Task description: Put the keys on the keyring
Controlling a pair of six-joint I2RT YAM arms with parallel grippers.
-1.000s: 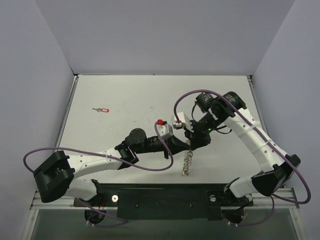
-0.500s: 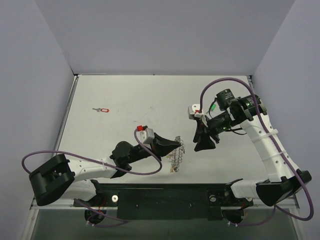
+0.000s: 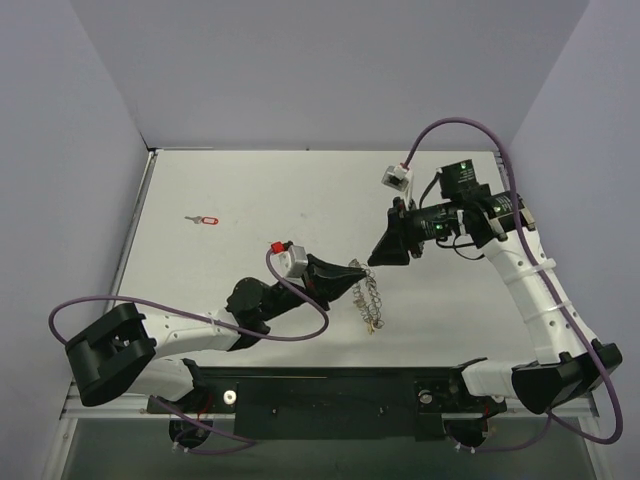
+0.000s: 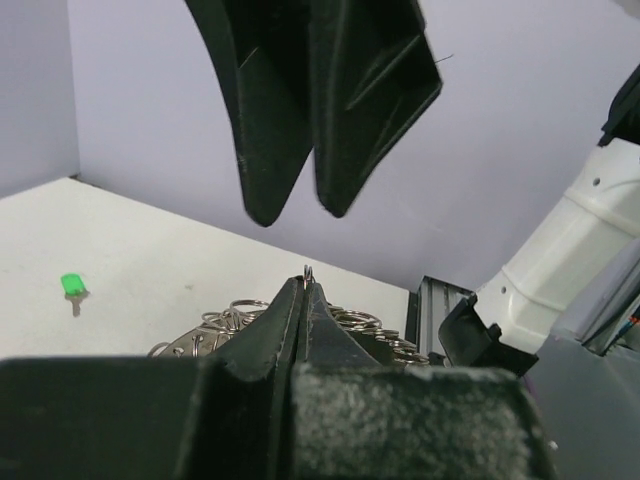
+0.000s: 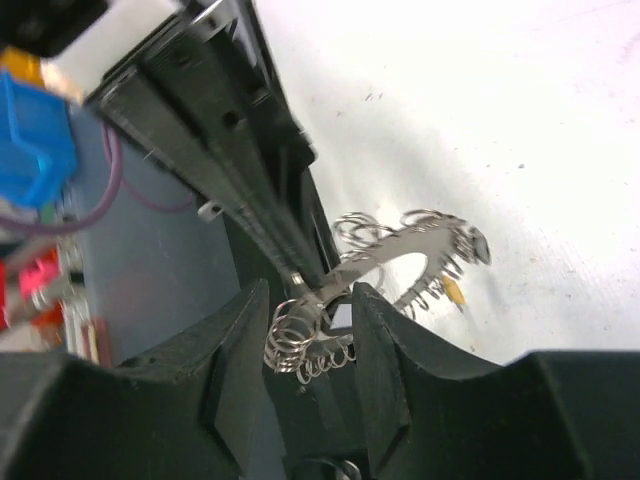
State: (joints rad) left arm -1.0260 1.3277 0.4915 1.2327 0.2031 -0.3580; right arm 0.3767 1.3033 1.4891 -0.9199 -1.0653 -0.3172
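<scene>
The keyring (image 3: 368, 300) hung as a chain-like bunch from the shut tips of your left gripper (image 3: 350, 274), its long axis dropping toward the near edge of the table (image 3: 250, 180). Your right gripper (image 3: 374, 259), jaws slightly parted and empty, pointed at the ring's top from just up and to the right, near but apart. The only loose key (image 3: 205, 219) seen from overhead, red-headed, lay well apart at far left, nearer your occupied left arm, so fetching it probably meant a long reach for the right.
</scene>
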